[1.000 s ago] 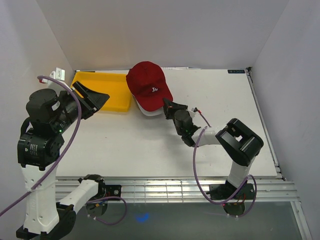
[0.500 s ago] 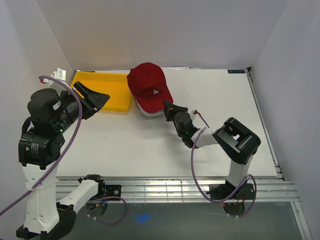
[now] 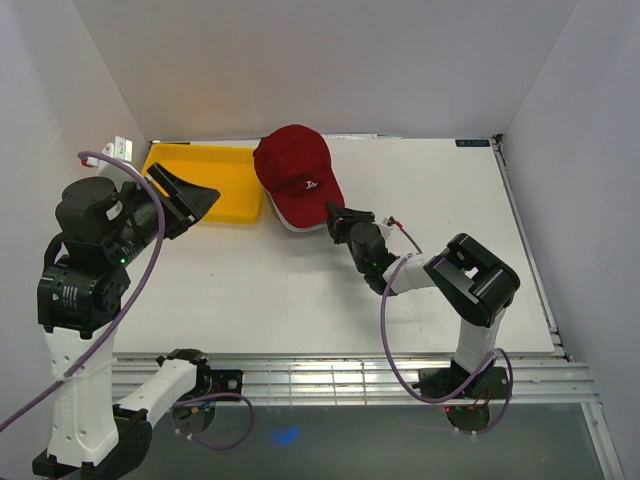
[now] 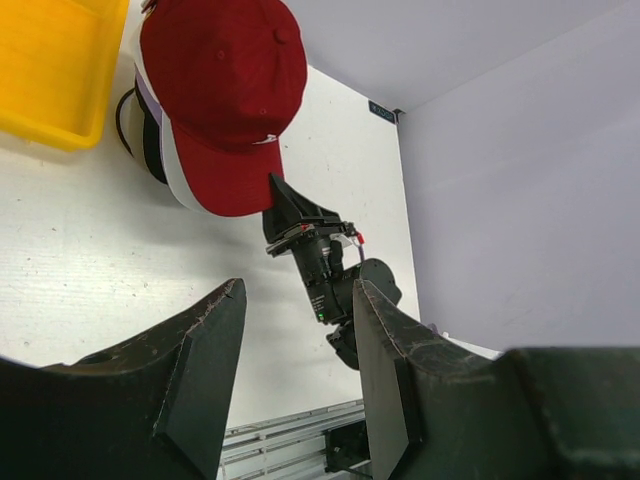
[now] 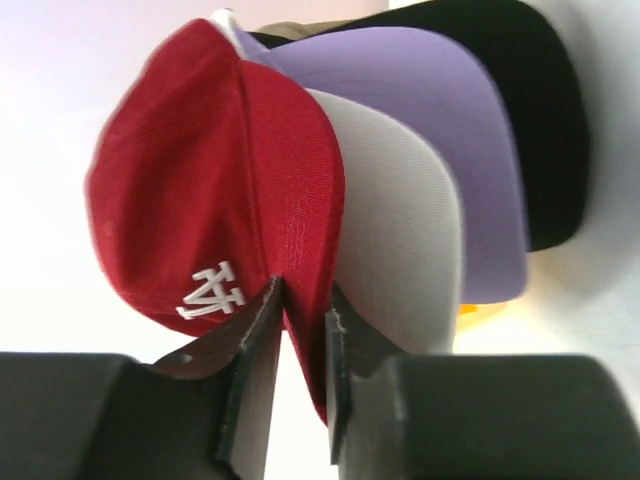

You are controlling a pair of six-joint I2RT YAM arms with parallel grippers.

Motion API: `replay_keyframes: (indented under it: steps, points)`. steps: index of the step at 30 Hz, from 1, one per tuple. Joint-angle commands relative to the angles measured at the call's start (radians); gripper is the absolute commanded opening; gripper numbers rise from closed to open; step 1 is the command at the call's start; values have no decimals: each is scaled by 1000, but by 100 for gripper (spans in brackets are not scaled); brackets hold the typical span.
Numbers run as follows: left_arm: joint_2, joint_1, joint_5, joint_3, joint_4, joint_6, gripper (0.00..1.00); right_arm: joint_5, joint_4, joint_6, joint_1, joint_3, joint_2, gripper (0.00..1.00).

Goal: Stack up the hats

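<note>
The hats sit as one pile at the back middle of the table, with the red hat (image 3: 295,175) on top. In the right wrist view the red hat (image 5: 210,180) covers a white brim (image 5: 400,230), a lavender brim (image 5: 420,110), a black brim (image 5: 540,110) and a sliver of beige (image 5: 300,30). My right gripper (image 3: 335,215) (image 5: 302,290) is at the red brim's front edge, open a little, with the brim between its fingers. My left gripper (image 3: 195,200) (image 4: 300,290) hangs open and empty, high over the left side.
A flat yellow tray (image 3: 205,180) lies just left of the pile, against the back wall. White walls close in the table at the back and sides. Metal rails run along the near edge by the arm bases.
The red hat has come down onto the pile and now hides more of the white brim. My right gripper's fingers have parted slightly round the brim. The left arm has not moved.
</note>
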Motion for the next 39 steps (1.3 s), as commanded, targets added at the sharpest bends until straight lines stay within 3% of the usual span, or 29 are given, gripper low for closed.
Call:
replay_keyframes:
  steps: [1, 3, 7, 19, 31, 37, 39]
  points:
    - [-9, -3, -1, -8, 13, 9, 57, -65, -168, -102, -2, 4, 13, 31]
    - [-9, -3, 2, -6, 14, 9, 57, -71, -191, -116, -6, 16, 0, 40]
    - [-10, -5, -1, -6, 13, 9, 57, -74, -225, -134, -6, 21, -26, 49]
    - [-15, -3, -3, -23, 22, 3, 58, -80, -311, -180, -7, 34, -115, 52]
    - [-22, -5, 0, -64, 59, -7, 60, -123, -418, -251, -7, -22, -241, 67]
    - [-41, -3, 48, -136, 83, 23, 63, -249, -487, -486, -44, -163, -491, 81]
    - [-55, -5, 62, -185, 100, 42, 63, -290, -570, -571, -84, -206, -583, 100]
